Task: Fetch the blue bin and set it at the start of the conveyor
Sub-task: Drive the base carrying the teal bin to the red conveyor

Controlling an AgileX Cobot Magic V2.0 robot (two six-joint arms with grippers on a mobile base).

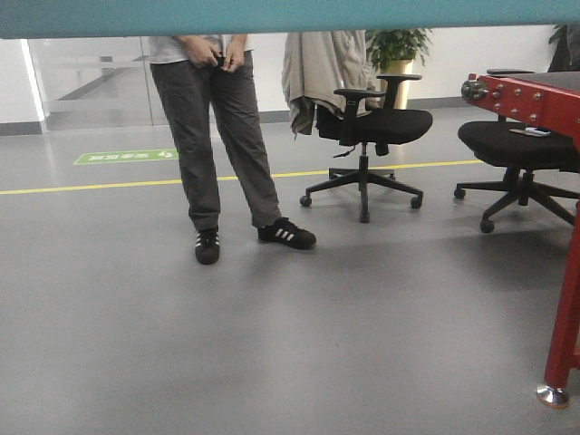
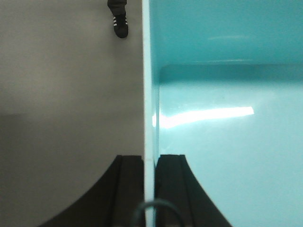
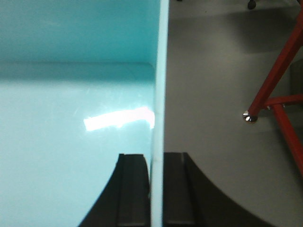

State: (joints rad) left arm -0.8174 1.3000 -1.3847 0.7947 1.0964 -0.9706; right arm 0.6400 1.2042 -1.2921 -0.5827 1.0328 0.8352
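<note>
Blue bin [image 2: 227,142] hangs above the floor [image 1: 272,344], held at both side walls. On the bin's left wall the left pincer [image 2: 150,163] is clamped, one finger inside, one outside. On the bin's right wall the right pincer [image 3: 155,161] grips likewise. Right of the bin, well apart, stands the red-framed conveyor start [image 1: 530,100].
</note>
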